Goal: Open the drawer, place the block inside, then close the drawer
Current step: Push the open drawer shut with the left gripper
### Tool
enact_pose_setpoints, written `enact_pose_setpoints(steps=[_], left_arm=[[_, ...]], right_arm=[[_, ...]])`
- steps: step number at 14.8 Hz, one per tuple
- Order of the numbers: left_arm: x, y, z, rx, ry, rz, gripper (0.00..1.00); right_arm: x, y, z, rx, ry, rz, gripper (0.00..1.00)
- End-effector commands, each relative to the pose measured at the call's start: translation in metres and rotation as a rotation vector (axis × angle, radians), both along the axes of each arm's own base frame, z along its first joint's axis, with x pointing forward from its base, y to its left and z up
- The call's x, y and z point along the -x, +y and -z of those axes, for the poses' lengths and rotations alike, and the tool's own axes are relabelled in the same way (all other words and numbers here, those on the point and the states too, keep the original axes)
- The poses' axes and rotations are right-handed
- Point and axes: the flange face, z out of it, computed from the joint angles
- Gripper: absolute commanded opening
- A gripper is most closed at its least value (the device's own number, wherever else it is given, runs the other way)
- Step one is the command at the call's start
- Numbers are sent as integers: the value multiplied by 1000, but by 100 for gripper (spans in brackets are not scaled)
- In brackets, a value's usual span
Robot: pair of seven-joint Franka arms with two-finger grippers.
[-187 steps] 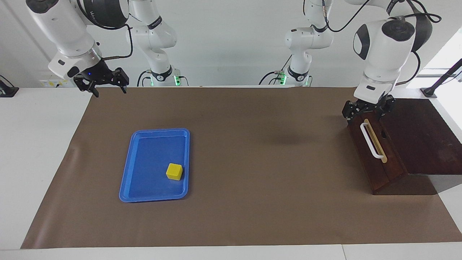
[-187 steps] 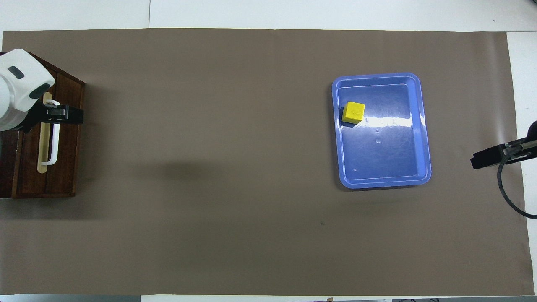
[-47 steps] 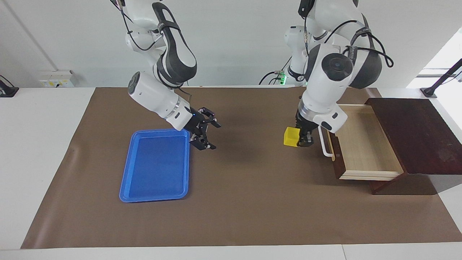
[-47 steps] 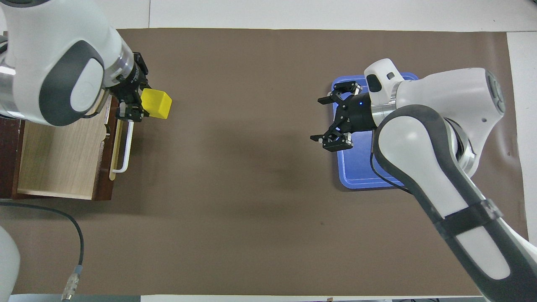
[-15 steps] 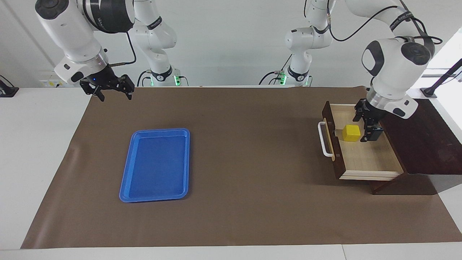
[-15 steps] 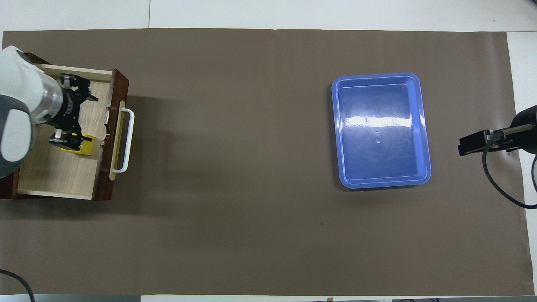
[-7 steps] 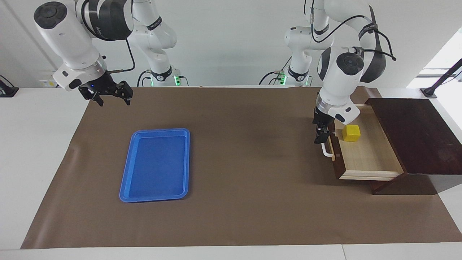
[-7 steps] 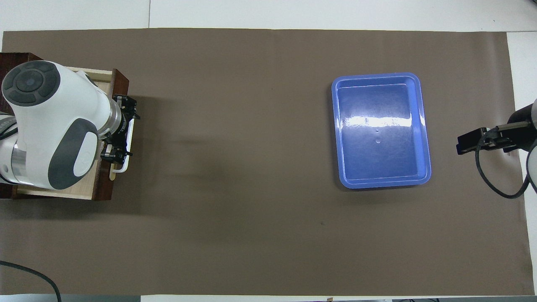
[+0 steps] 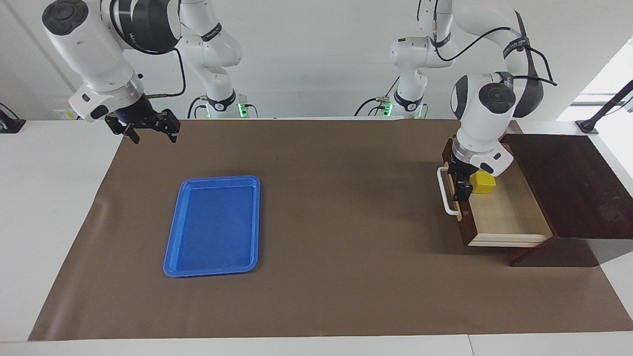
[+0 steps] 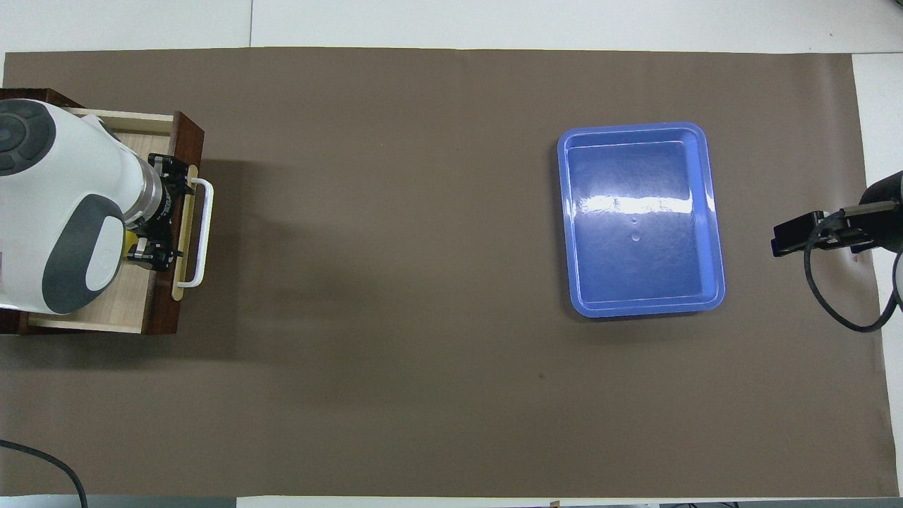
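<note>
Dark brown wood, facing view: the drawer (image 9: pixel 499 210) is standing pulled out of its box (image 9: pixel 568 183) at the left arm's end of the table, showing a pale wood floor. The left gripper (image 9: pixel 462 184) is sitting low at the drawer's front panel, just beside the white bar handle (image 9: pixel 446 193); whether its fingers are parted or closed cannot be told from here, and whether they are touching the panel cannot be told either. The block (image 9: pixel 483 183), bright yellow, is lying on the drawer floor directly beside this gripper, on the box side of it, free of the fingers. The right gripper (image 9: pixel 147 128) is hanging in the air over the table edge at the right arm's end, fingers spread wide and gripping nothing; that arm is waiting. The blue tray (image 9: pixel 213 226) is lying on the brown mat (image 9: pixel 336 277), well apart from both grippers.

Pale wood, overhead view: the drawer (image 10: pixel 113 310) interior is showing partly under the left arm's white wrist. The left gripper (image 10: pixel 161 222) is lying over the dark front panel, with the handle (image 10: pixel 201 233) just past its tips. The block (image 10: pixel 128 243) is showing only as a thin yellow sliver beside the wrist, inside the drawer. The right gripper (image 10: pixel 801 236) is reaching in over the mat's edge, well apart from the blue tray (image 10: pixel 714 212). The mat (image 10: pixel 423 353) is covering most of the table.
</note>
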Motion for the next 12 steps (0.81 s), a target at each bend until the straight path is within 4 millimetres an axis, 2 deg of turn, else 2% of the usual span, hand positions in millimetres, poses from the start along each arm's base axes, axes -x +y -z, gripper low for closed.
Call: enact_pose_setpoints(steps=[1,5,8,9,12], left_arm=[[-8,33,-11,-53,-26,18,100],[-10,79,-11,-82,-31,-46,100],[-10,131,-12,-83,-37,-101,100],[-9,140,-12,-83,-36,-112,100],[-9,149,-12,-83,-40,-101,100]], right_arm=[[-4,-5,-4,15,2,3,100],[-4,-2,-6,18,-3,-3,100],[-1,-3,-7,19,-7,-3,100],[-1,-2,-7,19,-6,-10,100],[-1,-3,-7,18,-8,-17,100]])
